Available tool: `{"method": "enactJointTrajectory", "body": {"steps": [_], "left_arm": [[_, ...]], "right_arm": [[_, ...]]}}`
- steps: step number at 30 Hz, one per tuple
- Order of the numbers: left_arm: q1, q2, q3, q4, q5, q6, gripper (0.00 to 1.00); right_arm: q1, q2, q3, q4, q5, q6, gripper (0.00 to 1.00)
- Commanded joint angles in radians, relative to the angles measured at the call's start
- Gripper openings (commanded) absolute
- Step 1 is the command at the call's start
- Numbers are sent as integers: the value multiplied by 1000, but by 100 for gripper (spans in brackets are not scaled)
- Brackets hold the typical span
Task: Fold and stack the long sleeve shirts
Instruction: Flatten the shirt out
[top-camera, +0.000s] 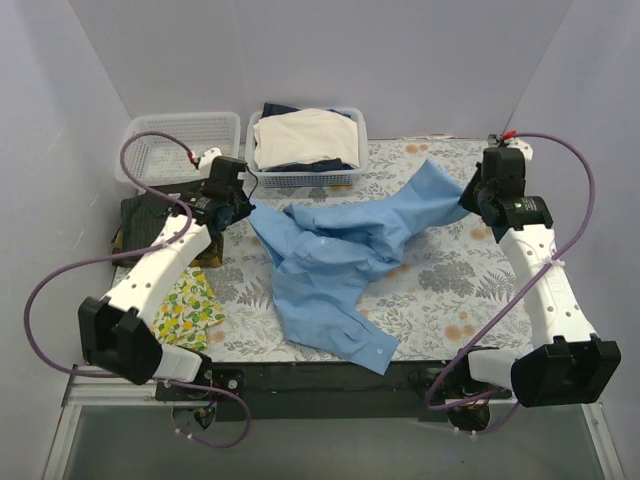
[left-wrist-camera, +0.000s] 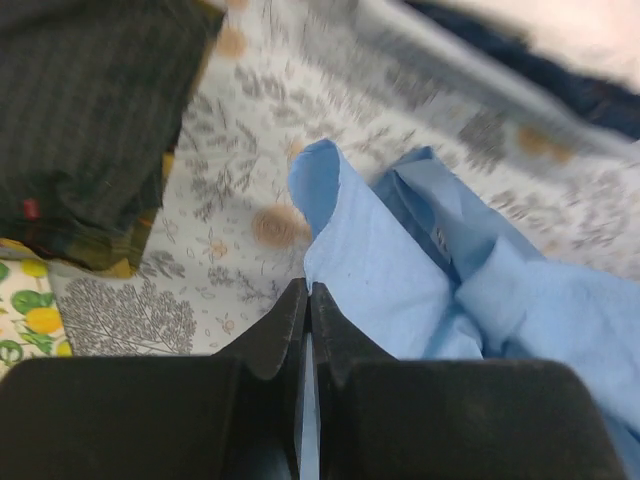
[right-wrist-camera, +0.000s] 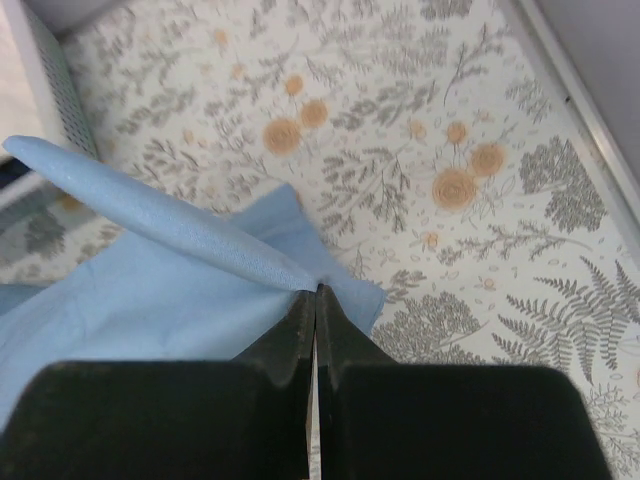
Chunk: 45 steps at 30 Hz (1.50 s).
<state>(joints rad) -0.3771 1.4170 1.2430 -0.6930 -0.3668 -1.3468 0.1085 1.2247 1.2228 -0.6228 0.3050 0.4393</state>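
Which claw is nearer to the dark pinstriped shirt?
Left. The left claw pinches the blue shirt just beside the dark pinstriped shirt; the right claw grips the blue shirt's far end, well away from it.

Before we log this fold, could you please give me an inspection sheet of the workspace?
Surface: floral-print tablecloth, flat.
Job's things: light blue cloth shirt crumpled mid-table; dark pinstriped shirt lying at left edge.
Clutter: yellow lemon-print cloth; empty white mesh basket; second basket holding cream garments.
Grippers: left gripper and right gripper both shut on the blue shirt.
Cables: purple cables loop off both arms.
Surroundings: plain pale walls.
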Motion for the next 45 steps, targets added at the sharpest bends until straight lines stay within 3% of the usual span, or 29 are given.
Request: {"method": "enactJointTrajectory", "body": {"steps": [1, 7, 12, 16, 24, 26, 28, 32, 39, 45], "left_arm": [[3, -170, 99, -117, -178, 40, 0], [4, -294, 162, -180, -300, 34, 0], [4, -392, 90, -168, -324, 47, 0], [4, -406, -6, -200, -282, 9, 0], [4, -486, -387, -146, -178, -126, 0], [4, -474, -399, -154, -149, -138, 16], [4, -469, -379, -151, -132, -121, 46], [4, -474, -329, -73, -61, -42, 72], [4, -383, -246, 139, 162, 90, 78], [-11, -204, -140, 239, 402, 138, 75]], "right_arm": [[-24, -48, 130, 69, 43, -16, 1], [-30, -74, 210, 69, 91, -16, 1], [-32, -102, 218, 71, 150, -23, 1], [-32, -143, 60, 72, 122, -1, 1], [-46, -235, -249, 49, 98, 61, 1], [-47, -254, -285, 41, 106, 67, 1], [-49, -254, -293, 23, 117, 68, 1], [-50, -235, -290, -32, 178, 102, 1], [-61, -323, -331, -133, 402, 208, 1], [-61, -462, -414, -164, 392, 266, 1]]}}
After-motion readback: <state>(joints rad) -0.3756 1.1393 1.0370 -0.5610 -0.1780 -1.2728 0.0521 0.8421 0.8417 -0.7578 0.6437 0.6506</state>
